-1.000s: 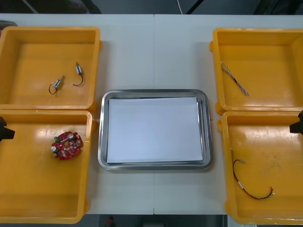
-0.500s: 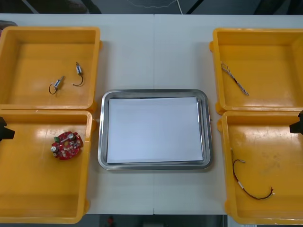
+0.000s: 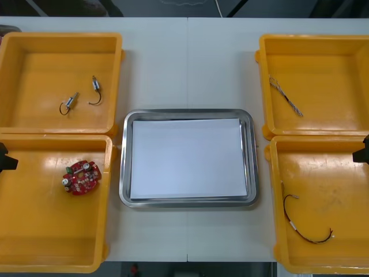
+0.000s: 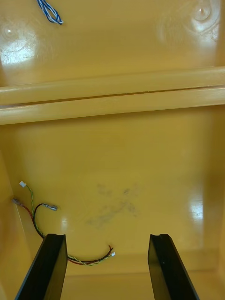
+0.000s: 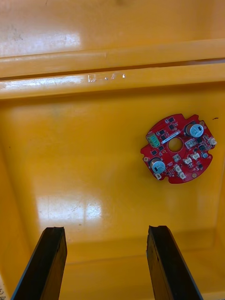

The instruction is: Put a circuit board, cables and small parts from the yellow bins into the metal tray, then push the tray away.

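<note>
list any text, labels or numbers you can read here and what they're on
No text reads clearly anywhere.
Red circuit board: a small white strip by its centre hole, print too small to read.
Yellow bin rim: faint raised marks, not legible.
Metal tray: no markings.

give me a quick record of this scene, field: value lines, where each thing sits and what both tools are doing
metal tray: mid-table, white inside, nothing in it yet
circuit board: in near left bin
small metal parts: two, in far left bin
blue and white cable: in far right bin
red and yellow cable: in near right bin
left tool: open, over near left bin, holding nothing
right tool: open, over near right bin, holding nothing
</note>
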You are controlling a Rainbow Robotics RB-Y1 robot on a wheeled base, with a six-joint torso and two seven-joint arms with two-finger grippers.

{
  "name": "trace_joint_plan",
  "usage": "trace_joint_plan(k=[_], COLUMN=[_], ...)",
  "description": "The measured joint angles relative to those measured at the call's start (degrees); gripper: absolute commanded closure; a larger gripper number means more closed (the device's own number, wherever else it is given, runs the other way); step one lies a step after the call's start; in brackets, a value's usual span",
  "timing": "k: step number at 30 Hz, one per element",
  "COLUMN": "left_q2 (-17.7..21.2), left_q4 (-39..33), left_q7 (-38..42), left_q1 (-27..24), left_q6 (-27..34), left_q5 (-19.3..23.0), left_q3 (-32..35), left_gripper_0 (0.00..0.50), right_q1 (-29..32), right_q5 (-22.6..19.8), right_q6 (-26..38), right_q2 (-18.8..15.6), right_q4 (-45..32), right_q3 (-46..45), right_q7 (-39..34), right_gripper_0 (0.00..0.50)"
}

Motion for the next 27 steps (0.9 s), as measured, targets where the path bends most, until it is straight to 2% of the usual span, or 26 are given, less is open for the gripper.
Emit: trace_joint_plan(k=[27], left_q2=[-0.01], left_q4=[0.05], left_q7=[0.0], left_q1=[0.53], left_q6=[0.0], left_q5=[0.0], left_q3=[-0.87], left_gripper_0=[0.0], right_q1=[0.09], right_q5=[-0.09], right_q6=[0.0], right_q2=[0.12], right_q4=[0.83], right_q3=[0.41], right_q7=[0.0], right_gripper_0=[0.0])
